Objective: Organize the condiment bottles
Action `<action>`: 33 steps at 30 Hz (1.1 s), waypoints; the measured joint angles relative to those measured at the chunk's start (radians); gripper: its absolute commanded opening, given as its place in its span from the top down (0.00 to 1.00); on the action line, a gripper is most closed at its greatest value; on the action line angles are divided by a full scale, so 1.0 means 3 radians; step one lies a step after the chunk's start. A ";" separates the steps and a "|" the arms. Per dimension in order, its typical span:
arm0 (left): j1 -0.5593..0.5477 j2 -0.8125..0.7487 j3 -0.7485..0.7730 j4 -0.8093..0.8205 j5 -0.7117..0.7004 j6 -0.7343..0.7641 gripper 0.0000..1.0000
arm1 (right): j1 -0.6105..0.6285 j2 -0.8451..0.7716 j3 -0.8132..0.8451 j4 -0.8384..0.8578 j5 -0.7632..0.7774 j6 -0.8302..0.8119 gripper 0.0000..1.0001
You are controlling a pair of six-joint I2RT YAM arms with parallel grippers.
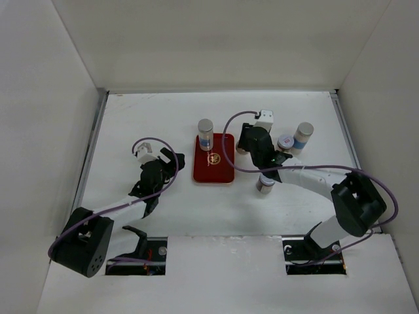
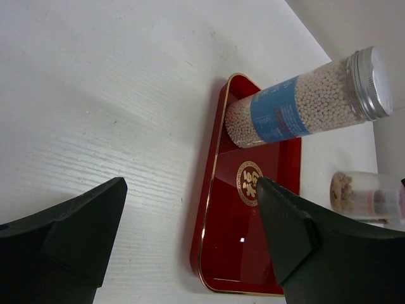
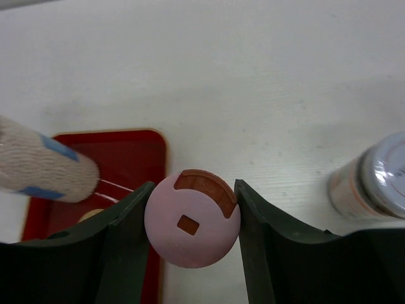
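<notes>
1. Right tool clamped on the pink-capped bottle — both fingers pressed vs the cap's sides, seen from straight above.
2. That bottle is just beside the red tray, at its right edge; can't tell if it's resting on the desk or lifted off.
3. Other side: left tool stands open, nothing btw its fingers, above the desk just left of the tray.
4. On the tray — one tall grey-capped bottle w/ blue label, upright at the far end, full of small white beads.
5. To the R of the right tool: a silver-lidded jar and a second tall bottle w/ blue label, near each other, both on the desk.
6. Another short jar stands closer to the arm bases, right by the right arm, partly hidden by it.
</notes>
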 measured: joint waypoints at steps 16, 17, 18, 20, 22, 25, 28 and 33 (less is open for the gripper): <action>0.0000 0.0018 0.0000 0.0009 0.0013 0.0000 0.17 | 0.0205 0.1147 0.0841 0.0159 -0.0348 0.0083 0.22; 0.0000 0.0018 0.0000 0.0010 0.0013 0.0000 0.17 | 0.0210 0.1148 0.0841 0.0144 -0.0340 0.0088 0.18; 0.0000 0.0018 0.0000 0.0010 0.0013 0.0000 0.17 | 0.0216 0.1142 0.0841 0.0141 -0.0329 0.0088 0.17; 0.0000 0.0020 0.0000 0.0011 0.0013 0.0000 0.17 | 0.0240 0.1077 0.0811 0.0142 -0.0322 0.0074 0.15; 0.0000 0.0033 0.0000 0.0013 0.0014 0.0001 0.17 | 0.0259 0.0867 0.0664 0.0136 -0.0309 0.0071 0.14; 0.0000 0.0039 0.0000 0.0013 0.0011 0.0000 0.17 | 0.0280 0.0304 0.0301 0.0137 -0.0256 0.0071 0.13; -0.0001 0.0052 0.0000 0.0015 0.0014 0.0000 0.17 | 0.0247 -0.0397 -0.0099 0.0144 -0.0165 0.0093 0.12; -0.0009 0.0057 0.0000 0.0024 0.0011 0.0000 0.17 | -0.0270 -0.1336 -0.0743 0.0013 0.0033 0.0216 0.07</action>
